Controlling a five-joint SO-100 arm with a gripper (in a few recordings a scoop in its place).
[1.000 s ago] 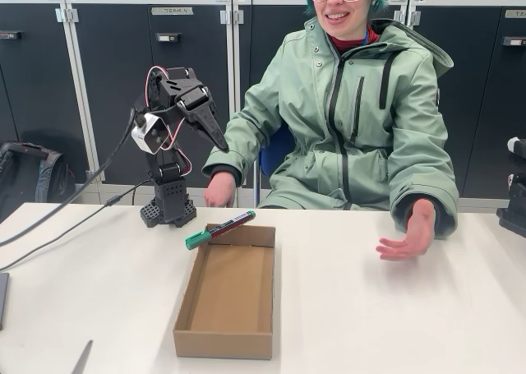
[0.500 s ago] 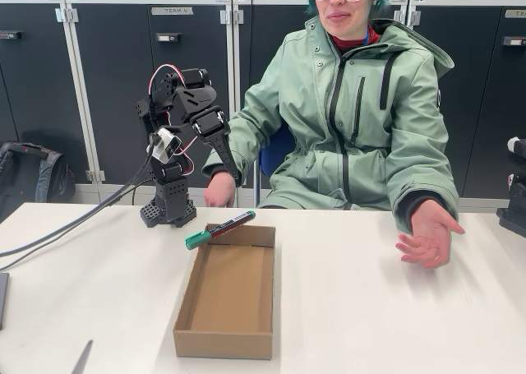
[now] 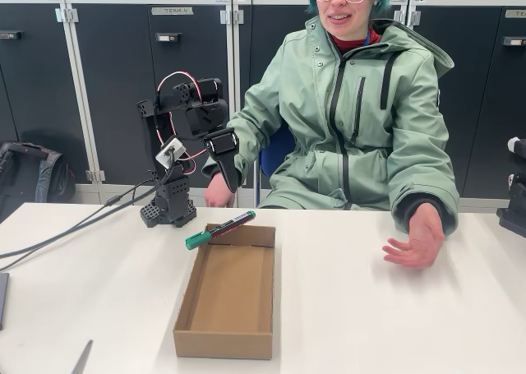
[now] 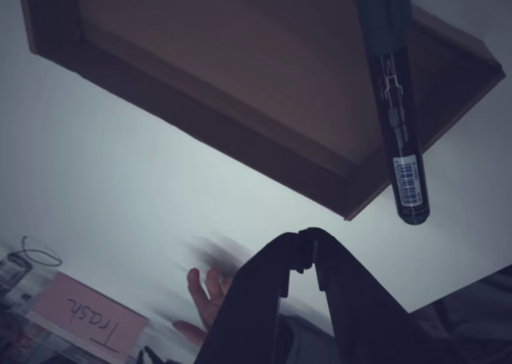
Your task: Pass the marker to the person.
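Cardboard box [image 3: 226, 296]: open-topped and shallow, on the near middle of the table; nothing visible inside it.
Marker [image 3: 219, 228]: lies across the box's far left corner, resting on the rim. Its long axis runs from the green cap at near left to the dark barrel end at far right. In the wrist view the barrel [image 4: 398, 132] crosses the box corner [image 4: 352, 204].
Gripper [image 3: 227, 174]: hangs above and just behind the marker, tips pointing down, well clear of it. In the wrist view the two fingers [image 4: 308, 252] meet at their tips, pressed together on nothing.
Key relation: the marker lies below and slightly nearer than the gripper, so the jaws would have to part and descend across the barrel.
Person [image 3: 362, 103]: seated at the far side, one hand [image 3: 415, 241] held open, low over the table at far right.
Table [image 3: 394, 325]: plain white surface.
Room: dark cabinets [image 3: 115, 78] line the far wall.
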